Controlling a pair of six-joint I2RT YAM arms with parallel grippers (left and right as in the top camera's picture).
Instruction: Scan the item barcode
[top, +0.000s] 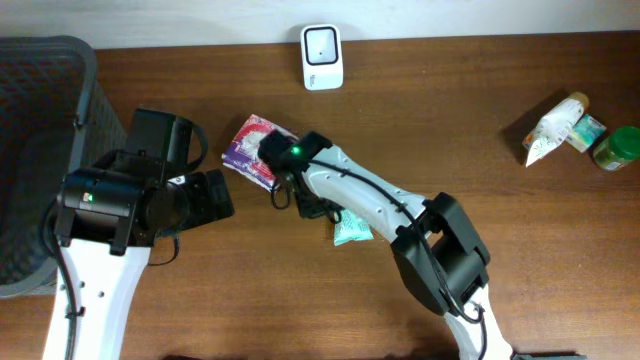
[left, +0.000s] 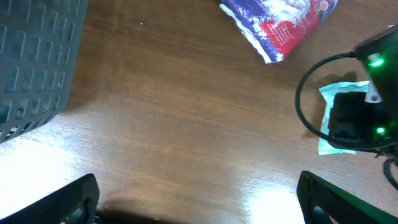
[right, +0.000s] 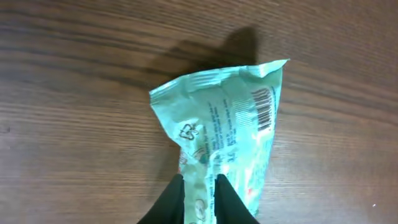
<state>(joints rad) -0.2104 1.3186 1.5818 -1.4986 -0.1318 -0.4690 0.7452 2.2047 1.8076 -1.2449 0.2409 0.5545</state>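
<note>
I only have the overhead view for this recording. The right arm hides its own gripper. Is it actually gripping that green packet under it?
Observer: Yes. The right wrist view shows the right gripper pinched shut on one end of the mint-green packet.
Operator: Is any barcode showing on it?
Observer: Yes. The barcode is on the packet's upper face, close to one side edge and turned toward the wrist camera.
Operator: And is the left gripper carrying anything?
Observer: No. The left wrist view shows the left gripper wide open over bare table, holding nothing.
</note>
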